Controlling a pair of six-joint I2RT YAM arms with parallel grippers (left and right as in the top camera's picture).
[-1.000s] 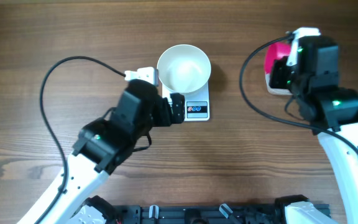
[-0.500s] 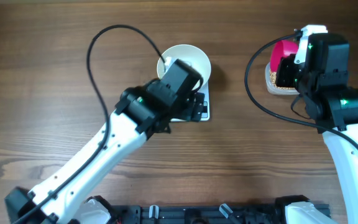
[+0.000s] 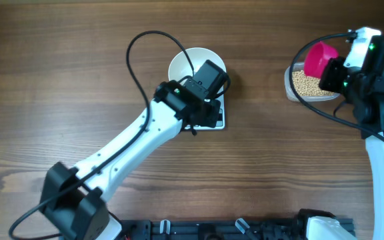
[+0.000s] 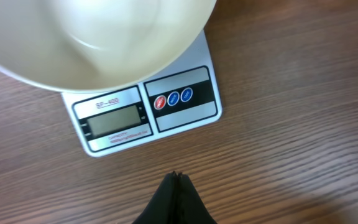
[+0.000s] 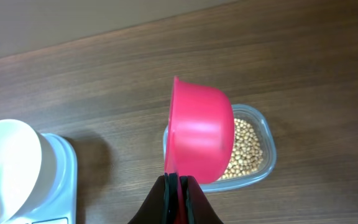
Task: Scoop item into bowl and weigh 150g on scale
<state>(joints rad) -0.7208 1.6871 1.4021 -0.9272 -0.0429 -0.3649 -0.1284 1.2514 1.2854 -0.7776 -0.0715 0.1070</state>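
The white bowl (image 4: 92, 37) stands on the white scale (image 4: 148, 112), whose grey display (image 4: 114, 121) is blank. My left gripper (image 4: 178, 177) hangs shut and empty above the front of the scale. In the overhead view the left arm covers most of the scale (image 3: 221, 121) and part of the bowl (image 3: 192, 67). My right gripper (image 5: 179, 180) is shut on the handle of a pink scoop (image 5: 197, 134), which is tipped on edge above a clear container of tan beans (image 5: 248, 144). From above, the scoop (image 3: 319, 59) sits over the container's far rim and the beans (image 3: 309, 85).
The left arm's black cable (image 3: 139, 50) loops over the table left of the bowl. In the right wrist view the bowl (image 5: 8, 162) and scale (image 5: 64, 174) lie to the container's left. A dark rail (image 3: 212, 230) runs along the table's front edge.
The left arm swung right from beside the scale to over it, and its jaws closed. The right gripper drew the pink scoop up and to the right, uncovering the beans.
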